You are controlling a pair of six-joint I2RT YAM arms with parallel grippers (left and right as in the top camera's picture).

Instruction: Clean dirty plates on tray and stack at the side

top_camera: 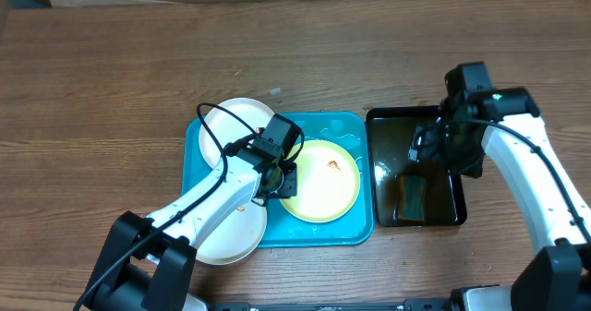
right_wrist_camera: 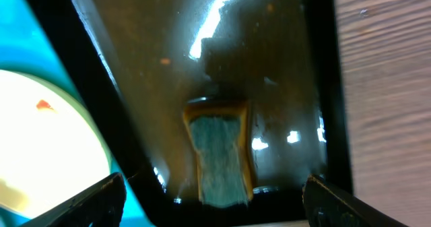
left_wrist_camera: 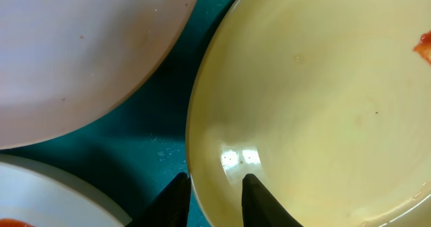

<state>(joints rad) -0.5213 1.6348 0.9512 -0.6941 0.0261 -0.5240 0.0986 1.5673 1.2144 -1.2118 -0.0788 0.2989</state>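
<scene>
1. Overhead: blue tray (top_camera: 362, 131) holds yel-grn plate (top_camera: 323, 196) w/ orange smear (top_camera: 334, 166). Far white plate (top_camera: 231, 125) and near white plate (top_camera: 231, 242) at tray's L end, the near one overhanging the rim. L gripper (top_camera: 277, 177) at yel-grn plate's L edge. R gripper (top_camera: 429, 145) over blk tray (top_camera: 388, 131); sponge (top_camera: 411, 197) inside.
2. L wrist: L gripper (left_wrist_camera: 217, 200) narrowly parted, fingers (left_wrist_camera: 259, 200) astride yel-grn plate (left_wrist_camera: 323, 99) rim; clamped or not, can't tell.
3. R wrist: R gripper (right_wrist_camera: 215, 200) spread wide, empty, above sponge (right_wrist_camera: 219, 156).

Left claw (left_wrist_camera: 214, 181) narrow, maybe gripping; right claw (right_wrist_camera: 214, 183) wide.
</scene>
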